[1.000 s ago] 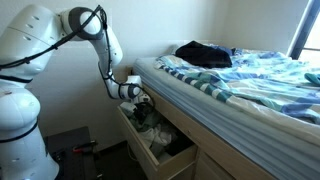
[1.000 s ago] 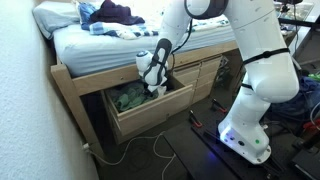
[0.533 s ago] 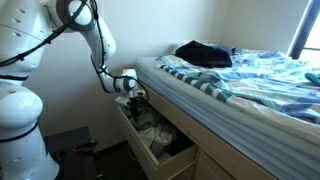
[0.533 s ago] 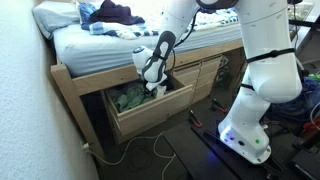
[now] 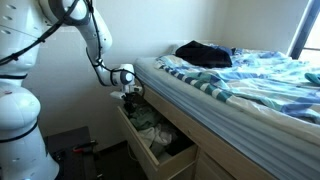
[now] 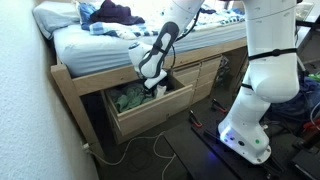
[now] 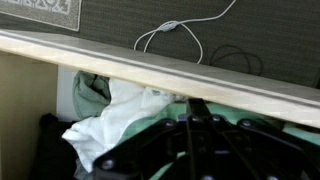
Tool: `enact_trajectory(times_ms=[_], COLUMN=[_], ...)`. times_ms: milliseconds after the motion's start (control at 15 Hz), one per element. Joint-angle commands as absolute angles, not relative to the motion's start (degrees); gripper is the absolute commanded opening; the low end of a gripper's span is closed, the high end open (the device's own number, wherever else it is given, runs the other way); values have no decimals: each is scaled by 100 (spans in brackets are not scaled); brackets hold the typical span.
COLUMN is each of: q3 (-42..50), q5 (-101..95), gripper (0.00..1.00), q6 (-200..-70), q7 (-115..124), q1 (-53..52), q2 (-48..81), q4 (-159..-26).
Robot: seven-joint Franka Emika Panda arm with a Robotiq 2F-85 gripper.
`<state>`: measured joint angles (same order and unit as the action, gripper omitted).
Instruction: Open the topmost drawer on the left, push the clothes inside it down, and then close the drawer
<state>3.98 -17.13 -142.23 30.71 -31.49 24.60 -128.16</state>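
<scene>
The topmost drawer under the bed stands pulled open in both exterior views (image 5: 141, 146) (image 6: 150, 114). Crumpled green, white and dark clothes (image 5: 152, 127) (image 6: 128, 98) lie inside it. My gripper (image 5: 134, 95) (image 6: 156, 87) hangs just above the clothes close to the drawer's front edge. In the wrist view its dark fingers (image 7: 197, 110) are pressed together with nothing between them, over the white and green clothes (image 7: 115, 115). The drawer's wooden front edge (image 7: 230, 88) runs across the picture.
The bed (image 5: 240, 75) with a striped blue cover and a dark garment (image 5: 204, 53) lies above the drawer. More shut drawers (image 6: 208, 72) sit alongside. A white cable (image 6: 160, 150) lies on the floor before the drawer. The robot base (image 6: 250, 120) stands close by.
My gripper has risen a little from the clothes and drawn back toward the drawer's front edge. The drawer stays open and the clothes have not visibly shifted.
</scene>
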Motion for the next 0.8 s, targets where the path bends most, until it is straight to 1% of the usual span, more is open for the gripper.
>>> enact_trajectory(times_ms=[0, 333, 733], q3=[-101, -461, -526], q5=[-1603, -1585, -1725], gripper=[0, 0, 0], q6=[-14184, -14386, -15423], q7=[2845, 2557, 2049], q1=[-2771, -2594, -2655], q2=[2421, 2694, 3157], q4=[-12743, -12502, -12274])
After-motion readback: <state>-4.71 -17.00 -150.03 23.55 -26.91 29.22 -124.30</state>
